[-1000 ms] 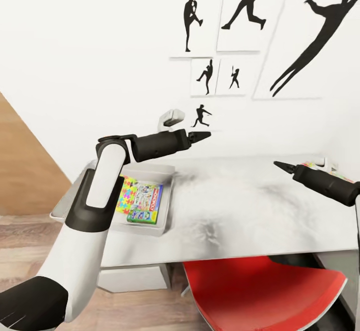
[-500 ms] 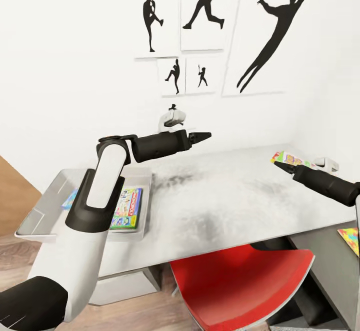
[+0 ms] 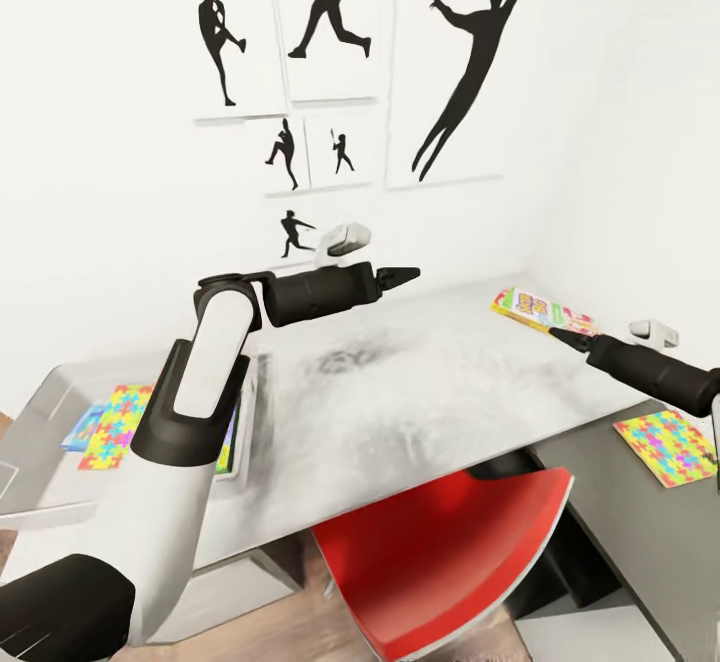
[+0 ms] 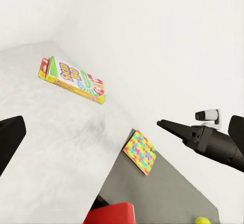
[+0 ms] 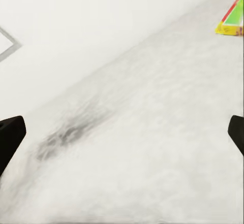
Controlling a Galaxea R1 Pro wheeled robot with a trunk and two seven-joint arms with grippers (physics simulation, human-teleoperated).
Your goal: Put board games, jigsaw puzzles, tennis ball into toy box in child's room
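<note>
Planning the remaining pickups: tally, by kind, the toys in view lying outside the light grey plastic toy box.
Flat white-and-green "Skip-Bo" board game box: 1
Thin multicoloured jigsaw puzzle square: 1
Small yellow-green tennis ball: 1
Total: 3

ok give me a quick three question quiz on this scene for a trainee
1. True or false: the Skip-Bo box lies inside the toy box.
2. Which surface holds the jigsaw puzzle near the right pincer? A) the light-grey table top B) the lower dark-grey top C) the red chair
3. Fill in: the left pincer and the right pincer are both ____, holding nothing.
Key: 1 false, it lies on the light-grey table top; 2 B; 3 open.
</note>
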